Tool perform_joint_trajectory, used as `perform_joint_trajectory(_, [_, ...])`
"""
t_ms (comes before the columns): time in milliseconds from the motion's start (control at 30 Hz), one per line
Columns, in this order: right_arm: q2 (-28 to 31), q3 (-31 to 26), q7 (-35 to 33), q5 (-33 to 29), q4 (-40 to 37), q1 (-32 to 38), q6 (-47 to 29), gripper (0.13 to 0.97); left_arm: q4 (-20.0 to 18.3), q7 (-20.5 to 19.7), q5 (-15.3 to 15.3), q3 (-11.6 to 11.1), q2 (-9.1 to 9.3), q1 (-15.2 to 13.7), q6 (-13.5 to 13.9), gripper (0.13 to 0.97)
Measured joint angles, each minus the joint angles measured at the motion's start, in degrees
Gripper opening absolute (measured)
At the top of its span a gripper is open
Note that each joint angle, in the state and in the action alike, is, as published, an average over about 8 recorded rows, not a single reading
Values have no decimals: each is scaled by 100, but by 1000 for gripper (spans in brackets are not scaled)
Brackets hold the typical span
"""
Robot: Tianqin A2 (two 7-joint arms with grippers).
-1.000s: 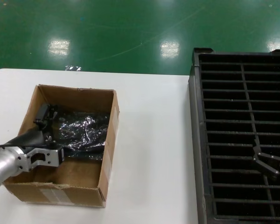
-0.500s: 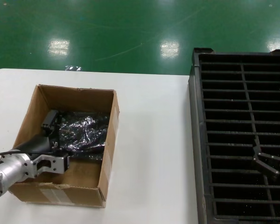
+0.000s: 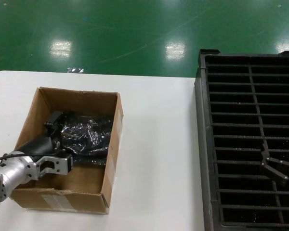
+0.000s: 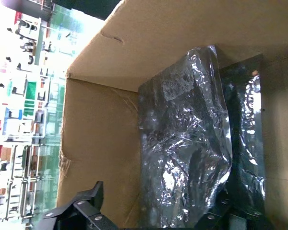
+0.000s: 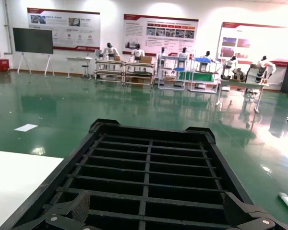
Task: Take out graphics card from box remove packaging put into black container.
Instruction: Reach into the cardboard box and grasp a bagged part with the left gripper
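The brown cardboard box [image 3: 113, 144] stands on the left of the white table. In it lies the crinkly silvery-grey bag [image 3: 86, 137], also seen in the left wrist view [image 4: 187, 143]. The graphics card is hidden inside the bag. My left gripper [image 3: 61, 140] is down in the box, open, with its fingers [image 4: 81, 206] on either side of the bag's near end [image 4: 153, 213]. The black container [image 3: 250, 96] with long narrow slots stands at the right. My right gripper [image 3: 277, 168] hovers over it, open and empty [image 5: 156, 218].
The box walls [image 4: 101, 143] stand close round the left gripper. Bare white tabletop [image 3: 159, 154] lies between box and container. Green floor lies beyond the table's far edge.
My left gripper has shifted a little to the right inside the box, closer onto the bag's end, while its wrist drew back and down. The right arm has not moved.
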Motion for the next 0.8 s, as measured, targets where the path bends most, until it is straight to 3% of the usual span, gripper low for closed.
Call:
perform_joint_trajectory(67, [0, 0, 0, 0, 0, 0, 0, 966, -14, 72, -26, -46, 16, 16, 3, 756])
perform_joint_trajectory(533, [0, 0, 0, 0, 0, 0, 0, 966, -686, -258, 56, -86, -156, 398, -32, 430])
perform_joint_trajectory(800, [0, 0, 0, 0, 0, 0, 0, 966, -658, -136, -32, -202, -164, 408, 31, 286])
